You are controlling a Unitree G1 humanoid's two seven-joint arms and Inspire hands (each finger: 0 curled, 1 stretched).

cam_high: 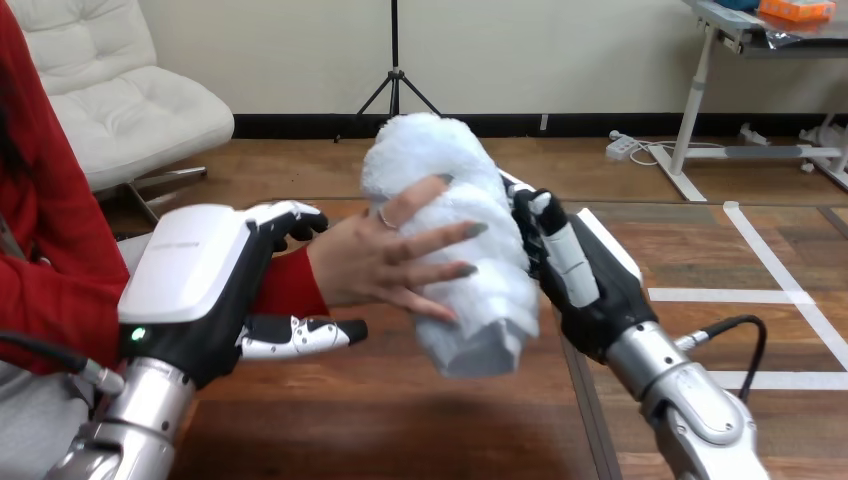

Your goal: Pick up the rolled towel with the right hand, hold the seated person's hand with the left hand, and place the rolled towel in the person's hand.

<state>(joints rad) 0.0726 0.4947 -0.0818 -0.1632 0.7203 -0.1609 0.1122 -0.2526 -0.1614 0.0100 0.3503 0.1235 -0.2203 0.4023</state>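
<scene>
While my left hand [200, 290] is open, fingers above and thumb below the person's wrist [290, 285] at the left, my right hand [590, 290] has its fingers curled round the right side of the rolled towel [470, 260], held upright above the table [400, 430]. The person's hand [380, 260] lies spread against the towel's left side.

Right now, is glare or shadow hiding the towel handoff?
Head view: no. The light is even, and the rolled towel is bright but not washed out. There is a soft sheen on the left robot hand. The person's hand covers part of the towel, which partly hides the right robot hand.
</scene>
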